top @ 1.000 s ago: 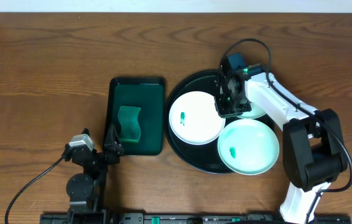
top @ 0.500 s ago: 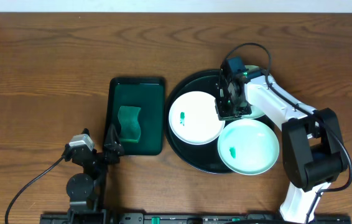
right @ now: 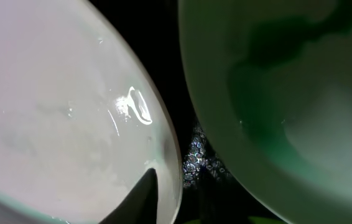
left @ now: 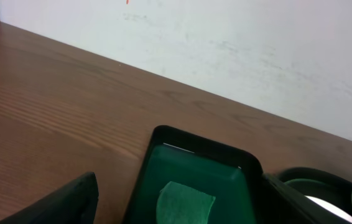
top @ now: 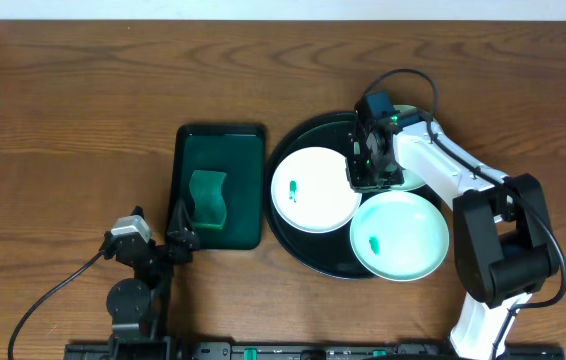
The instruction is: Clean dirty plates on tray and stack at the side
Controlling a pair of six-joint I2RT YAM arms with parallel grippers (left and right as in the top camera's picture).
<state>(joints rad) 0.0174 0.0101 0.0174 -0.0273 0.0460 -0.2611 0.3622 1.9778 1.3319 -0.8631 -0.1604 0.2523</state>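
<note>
Wooden worktop (top: 83,90), seen from above: my round black tray (top: 305,252) sits right of centre with all three plates on it. A dark green rectangular tray (top: 248,150) lies just to its left. The white plate (top: 313,195) fills the black tray's left half. The mint plate (top: 408,240) sits at its near right, overhanging the rim. A third plate (top: 406,184), at the far right, is mostly hidden under my right arm. A green sponge (top: 208,198) rests in the green tray. The right fingers (top: 368,165) hang where the plates meet; they are slightly apart. The left fingers (top: 180,228) stand wide apart, empty, at the green tray's near left corner. A green smudge (top: 293,188) marks the white plate and another the mint one.
</note>
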